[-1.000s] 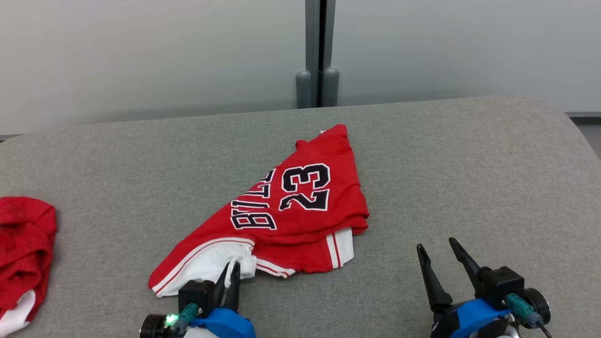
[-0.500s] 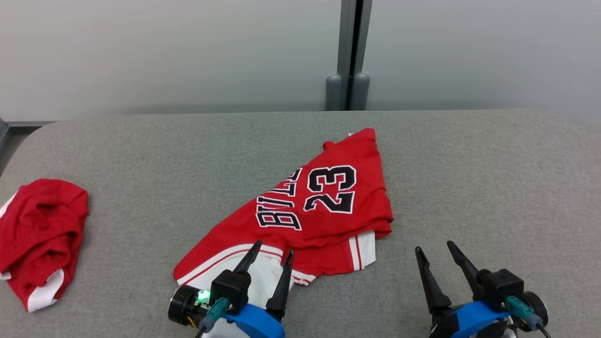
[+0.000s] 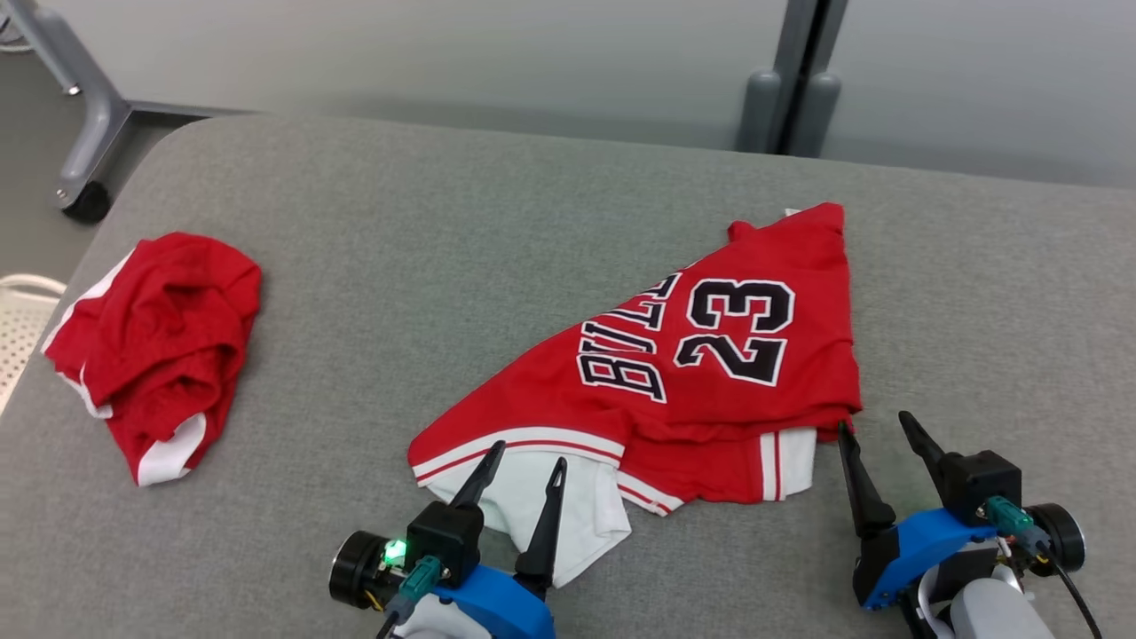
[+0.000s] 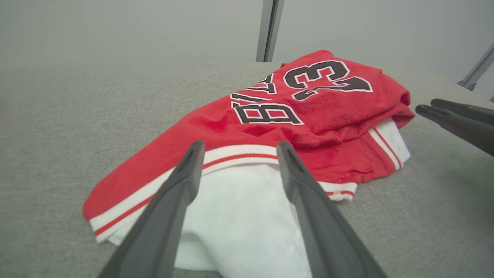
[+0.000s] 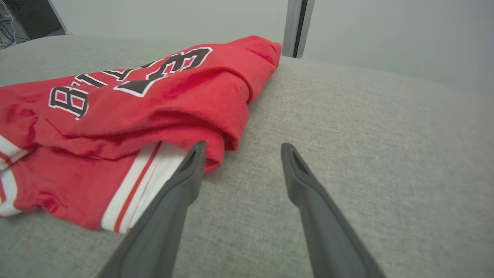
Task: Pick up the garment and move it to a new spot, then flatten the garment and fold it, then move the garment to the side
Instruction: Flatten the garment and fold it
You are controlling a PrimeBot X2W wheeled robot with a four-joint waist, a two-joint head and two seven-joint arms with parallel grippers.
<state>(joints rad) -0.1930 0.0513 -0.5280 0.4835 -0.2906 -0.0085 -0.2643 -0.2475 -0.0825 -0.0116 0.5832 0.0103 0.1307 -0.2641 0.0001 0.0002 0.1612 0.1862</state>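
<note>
The garment [image 3: 710, 355] is a red jersey with black "23" and white trim, lying rumpled and partly folded on the grey table [image 3: 426, 231]. It also shows in the left wrist view [image 4: 293, 112] and the right wrist view [image 5: 127, 100]. My left gripper [image 3: 525, 454] is open, its tips over the white lower hem with nothing pinched between them [image 4: 237, 144]. My right gripper [image 3: 874, 424] is open at the jersey's near right corner, the left finger beside the folded edge [image 5: 241, 146].
A second red and white garment [image 3: 155, 333] lies bunched at the table's left end. A grey stand leg with a castor [image 3: 84, 133] is on the floor beyond the far left corner. A grey post [image 3: 794, 80] stands behind the table.
My left gripper has opened and let go of the white hem. The head camera has swung left, shifting everything rightward in its view; the right gripper now sits closer to the jersey's corner.
</note>
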